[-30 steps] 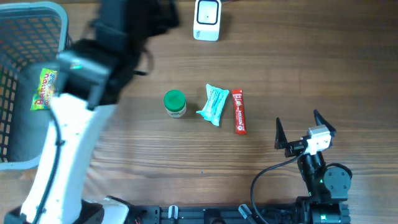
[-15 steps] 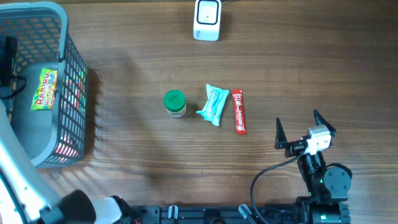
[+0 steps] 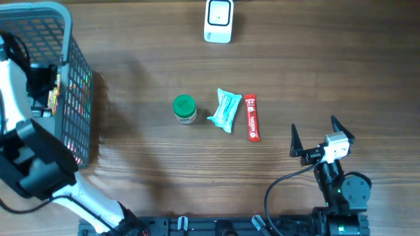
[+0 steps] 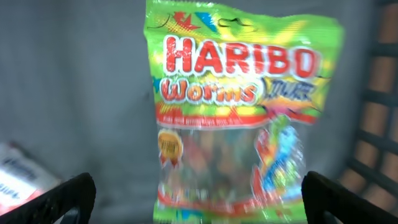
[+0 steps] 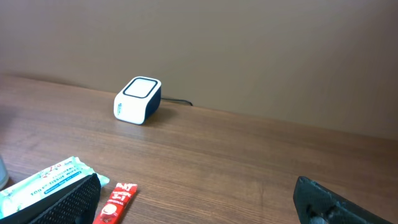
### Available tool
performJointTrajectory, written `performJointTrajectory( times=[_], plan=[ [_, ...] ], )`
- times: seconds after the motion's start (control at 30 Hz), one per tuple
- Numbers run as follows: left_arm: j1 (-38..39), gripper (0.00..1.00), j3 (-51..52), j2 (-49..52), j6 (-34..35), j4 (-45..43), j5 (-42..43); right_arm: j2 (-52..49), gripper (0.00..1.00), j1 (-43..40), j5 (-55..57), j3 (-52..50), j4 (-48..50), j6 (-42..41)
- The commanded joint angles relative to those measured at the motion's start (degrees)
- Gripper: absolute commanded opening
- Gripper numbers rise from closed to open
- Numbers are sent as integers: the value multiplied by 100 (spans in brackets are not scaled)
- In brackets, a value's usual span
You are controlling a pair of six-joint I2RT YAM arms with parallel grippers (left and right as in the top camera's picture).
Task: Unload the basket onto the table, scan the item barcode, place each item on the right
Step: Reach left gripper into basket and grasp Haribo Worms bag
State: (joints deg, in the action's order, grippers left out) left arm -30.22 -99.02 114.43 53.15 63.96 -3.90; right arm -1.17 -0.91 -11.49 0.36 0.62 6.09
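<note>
**Left gripper spread over candy bag in basket; right gripper idle**

Near edge, right corner of the desk [image 3: 295, 59]: the right gripper [image 3: 314, 128] is held level, well above the desk, with its fingers spread wide and nothing between them. It is well apart from every item.

Middle of the desk, in a row from left to right:
- A small jar [image 3: 184, 109] with a green lid stands upright.
- A pale blue tissue pack [image 3: 225, 110] lies flat, slightly tilted.
- A red coffee stick [image 3: 252, 118] lies just beside the pack, with its long axis running near to far.

The jar is clear of the pack. Whether the pack and the stick touch cannot be told.

Left edge toward the far corner: a grey mesh basket [image 3: 79, 98] sits with the left arm reaching into it. The left gripper [image 4: 205, 199] is inside with its fingers wide apart. They straddle the lower end of a Haribo Worms bag [image 4: 239, 106], which lies flat and label up on the basket floor. The fingers do not pinch the bag. Whether they touch it cannot be told. The corner of a white packet [image 4: 15, 171] shows at the bag's left.

Far edge, centre: the white scanner [image 3: 218, 21] stands alone, well apart from the row and the basket.
</note>
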Motion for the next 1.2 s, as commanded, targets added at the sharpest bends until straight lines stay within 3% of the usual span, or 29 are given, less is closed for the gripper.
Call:
performJointTrajectory(
  times=[0.0,0.4,0.5,0.57,0.6,0.7,0.77,1.17],
  plan=[
    [57,100,20,428,136,-175,44,-2,100,31,52,-7,15,-7],
    [188,100,20,1220,133,-531,42,-2,100,31,55,-7,15,-9],
    [188,95,20,1340,111,-525,44,-2,100,31,52,-7,15,-9],
    [188,81,17,1340,-35,-529,46,-2,100,31,52,-7,15,-9],
    [188,69,-2,1314,-83,-509,44,-2,100,31,55,-7,15,-7],
    [138,16,-173,1193,-348,-363,61,-2,100,31,55,-7,15,-9],
    [66,4,-494,1027,-345,-35,61,0,100,31,52,-7,15,-9],
    [-210,4,-2804,-686,-343,1596,227,-2,100,31,55,-7,15,-9]
  ],
)
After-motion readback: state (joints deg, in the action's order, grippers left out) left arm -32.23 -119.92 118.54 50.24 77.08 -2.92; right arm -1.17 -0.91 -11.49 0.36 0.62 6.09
